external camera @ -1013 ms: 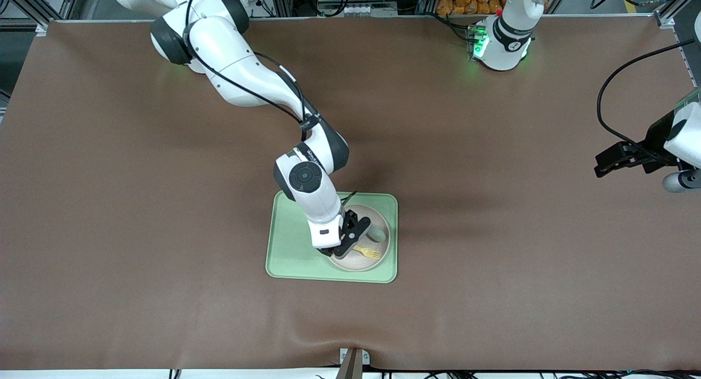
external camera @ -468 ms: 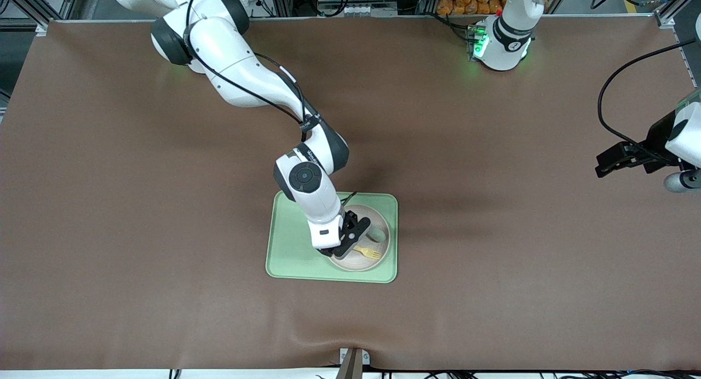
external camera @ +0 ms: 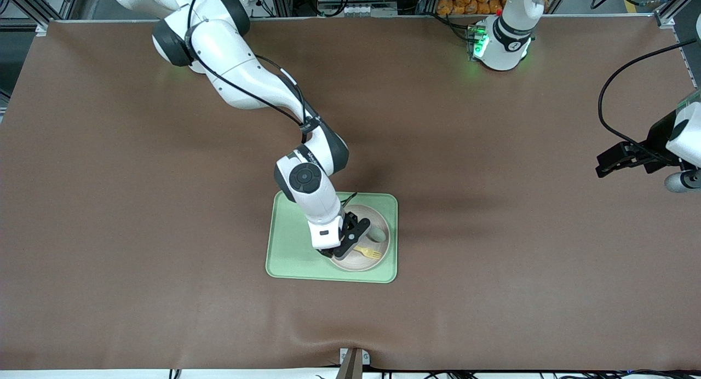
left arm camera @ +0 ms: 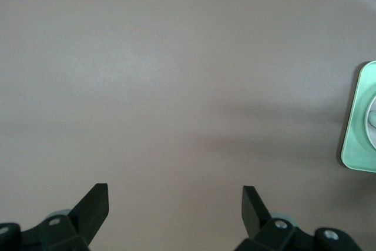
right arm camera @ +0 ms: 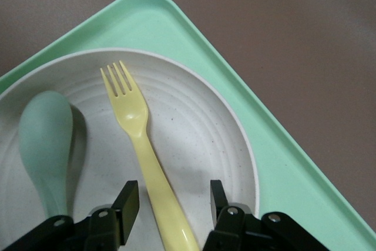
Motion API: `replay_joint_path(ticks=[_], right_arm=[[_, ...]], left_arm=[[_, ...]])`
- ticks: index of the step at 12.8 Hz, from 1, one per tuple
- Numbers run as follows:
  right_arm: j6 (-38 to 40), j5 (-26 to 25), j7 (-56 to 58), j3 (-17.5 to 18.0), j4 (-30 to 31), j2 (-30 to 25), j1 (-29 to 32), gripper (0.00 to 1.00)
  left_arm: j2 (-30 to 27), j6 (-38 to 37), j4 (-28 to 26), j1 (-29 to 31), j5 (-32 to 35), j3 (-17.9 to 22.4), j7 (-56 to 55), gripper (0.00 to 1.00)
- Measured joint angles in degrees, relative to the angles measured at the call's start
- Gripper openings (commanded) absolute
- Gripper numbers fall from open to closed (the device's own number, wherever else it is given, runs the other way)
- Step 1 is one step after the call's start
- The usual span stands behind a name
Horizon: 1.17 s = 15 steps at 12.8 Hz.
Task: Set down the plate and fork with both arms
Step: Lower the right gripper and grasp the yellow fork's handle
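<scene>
The pale plate [external camera: 356, 263] [right arm camera: 200, 127] lies on the light-green tray [external camera: 290, 253] [right arm camera: 282, 145]. On the plate lies the yellow fork [external camera: 368, 252] [right arm camera: 138, 133], beside a grey-green spoon [external camera: 377, 235] [right arm camera: 46, 139]. My right gripper [external camera: 344, 247] [right arm camera: 174, 195] is low over the plate and open. Its fingers stand on either side of the fork's handle with a gap at each side. My left gripper [external camera: 602, 168] [left arm camera: 175, 195] waits open and empty over bare table at the left arm's end.
The tray sits mid-table on the brown mat [external camera: 164, 258], and two of its corners [left arm camera: 361, 121] show in the left wrist view. Bare mat surrounds the tray on every side.
The right arm's upper links have shifted very slightly; its gripper stays over the fork handle. The left arm has not moved.
</scene>
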<state>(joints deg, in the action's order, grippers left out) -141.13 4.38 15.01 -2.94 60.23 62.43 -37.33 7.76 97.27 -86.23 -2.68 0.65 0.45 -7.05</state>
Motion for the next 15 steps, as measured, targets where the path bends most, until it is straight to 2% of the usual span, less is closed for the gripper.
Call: replay_joint_path(ticks=[5,6,7,9,15], right_arm=[[-0.7,0.0,0.0,0.0,-0.2,0.7,0.0,0.53],[-0.8,0.0,0.0,0.0,-0.3,0.9,0.0,0.46],[-0.8,0.0,0.0,0.0,-0.4,1.0,0.0,0.20],[-0.8,0.0,0.0,0.0,-0.5,1.0,0.0,0.00],[-0.7,0.0,0.0,0.0,-0.8,1.0,0.0,0.00]], left_arm=[[0.0,0.0,0.0,0.0,0.0,0.0,0.0,1.00],[0.0,0.0,0.0,0.0,0.0,0.0,0.0,1.00],[0.0,0.0,0.0,0.0,0.0,0.0,0.0,1.00],[0.0,0.0,0.0,0.0,0.0,0.0,0.0,1.00],[0.0,0.0,0.0,0.0,0.0,0.0,0.0,1.00]])
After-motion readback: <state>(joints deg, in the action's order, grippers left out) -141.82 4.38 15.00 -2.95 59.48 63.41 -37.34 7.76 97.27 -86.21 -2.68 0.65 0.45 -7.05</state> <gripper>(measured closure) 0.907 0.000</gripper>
